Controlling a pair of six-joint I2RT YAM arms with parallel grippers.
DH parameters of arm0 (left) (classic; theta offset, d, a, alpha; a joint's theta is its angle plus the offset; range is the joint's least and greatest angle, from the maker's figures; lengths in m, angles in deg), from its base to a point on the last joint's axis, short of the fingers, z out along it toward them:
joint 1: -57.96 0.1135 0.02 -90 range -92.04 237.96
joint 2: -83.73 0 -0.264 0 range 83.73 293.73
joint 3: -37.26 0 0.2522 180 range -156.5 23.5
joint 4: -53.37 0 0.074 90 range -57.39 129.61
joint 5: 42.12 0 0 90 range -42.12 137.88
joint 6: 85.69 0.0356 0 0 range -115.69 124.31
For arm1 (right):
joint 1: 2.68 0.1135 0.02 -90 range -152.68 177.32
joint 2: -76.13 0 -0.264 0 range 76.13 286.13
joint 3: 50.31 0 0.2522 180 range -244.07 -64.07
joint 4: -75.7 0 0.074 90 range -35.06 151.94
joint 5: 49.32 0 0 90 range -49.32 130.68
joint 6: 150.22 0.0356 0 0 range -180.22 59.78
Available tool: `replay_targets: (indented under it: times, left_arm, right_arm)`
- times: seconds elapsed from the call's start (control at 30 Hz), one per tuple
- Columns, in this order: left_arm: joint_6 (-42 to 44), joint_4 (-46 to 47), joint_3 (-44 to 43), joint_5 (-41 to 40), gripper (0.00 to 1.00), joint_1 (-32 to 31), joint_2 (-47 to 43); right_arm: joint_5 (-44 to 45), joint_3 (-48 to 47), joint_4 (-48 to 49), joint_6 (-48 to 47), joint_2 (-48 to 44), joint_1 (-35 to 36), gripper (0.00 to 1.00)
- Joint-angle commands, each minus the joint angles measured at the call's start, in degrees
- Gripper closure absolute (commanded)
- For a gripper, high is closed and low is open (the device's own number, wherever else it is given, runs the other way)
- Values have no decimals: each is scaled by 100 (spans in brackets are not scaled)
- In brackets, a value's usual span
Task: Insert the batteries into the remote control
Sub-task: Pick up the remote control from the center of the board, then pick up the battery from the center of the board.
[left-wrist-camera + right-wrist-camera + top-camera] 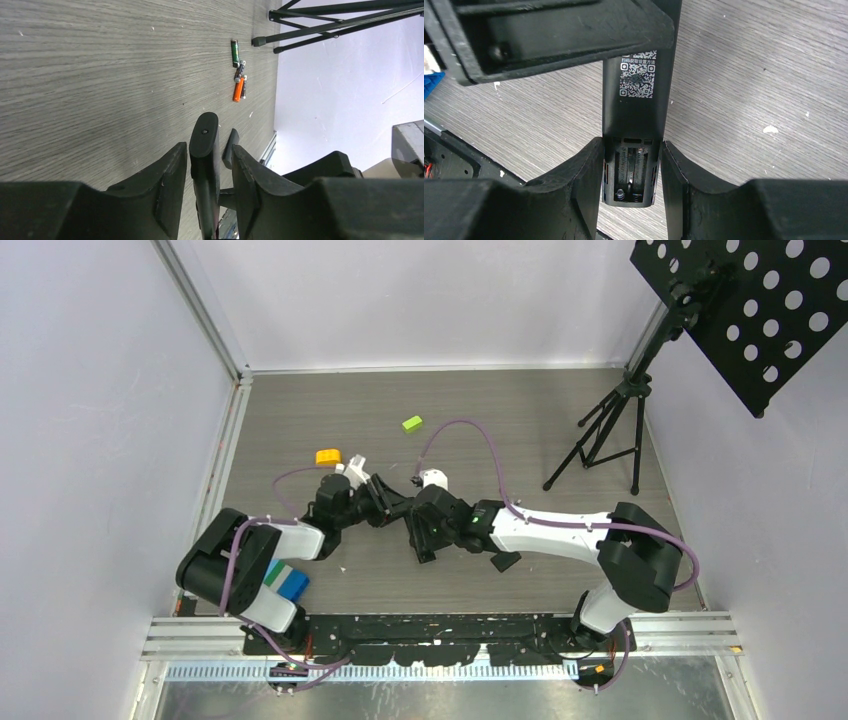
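Above the table (500, 420), the right gripper (631, 147) clamps the remote (636, 115) at its open bay. The left gripper (209, 150) sits narrow round the remote's far end, grip unclear. Batteries (239, 90) lie beyond the remote. It is best kept level, bay up.

Surface (100, 75): grey wood-grain finish, matt, fine ridged texture. Remote control (634, 115): smooth black plastic, low sheen, white printed code. Batteries (238, 92): glossy wraps, orange and green. Tripod (630, 388): black metal tubes, satin.
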Motion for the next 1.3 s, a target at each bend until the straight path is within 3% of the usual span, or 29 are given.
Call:
replay_targets:
  times: [0.0, 0.13, 0.23, 0.27, 0.37, 0.47, 0.6, 0.77, 0.83, 1.07, 1.27]
  left_arm:
    - [36, 386, -68, 272, 62, -14, 94]
    - [104, 390, -190, 499, 63, -25, 184]
    - [175, 407, -288, 600, 78, -36, 211]
    - [243, 407, -314, 629, 83, -36, 197]
    - [631, 365, -423, 738, 100, -28, 106]
    - [1233, 210, -577, 1138, 100, -27, -170]
    - [2060, -294, -681, 1381, 100, -27, -647]
    - [2574, -92, -625, 1935, 100, -35, -1045]
    - [2636, 37, -607, 2154, 100, -35, -1186]
    - [2830, -178, -690, 2292, 100, -30, -1632]
    - [2908, -417, -708, 2113, 100, -36, -1775]
  right_arm:
    - [-53, -187, 416, -190, -104, -15, 63]
    - [-199, -191, 418, -306, -196, -164, 62]
    - [-245, -214, 357, -348, -216, -250, 59]
    - [-236, -219, 296, -355, -245, -276, 53]
    - [-361, -61, 273, -488, -535, -331, 23]
    - [-909, -44, 45, -542, -1043, -561, 18]
    - [-658, 112, -332, -358, -1956, -820, 18]
    - [121, 685, -688, 210, -2989, -1229, 21]
    - [504, 751, -1065, 492, -3110, -1416, 27]
    - [1680, 491, -2760, 1584, -2448, -2066, 58]
    - [1843, 683, -3084, 1886, -1908, -2411, 64]
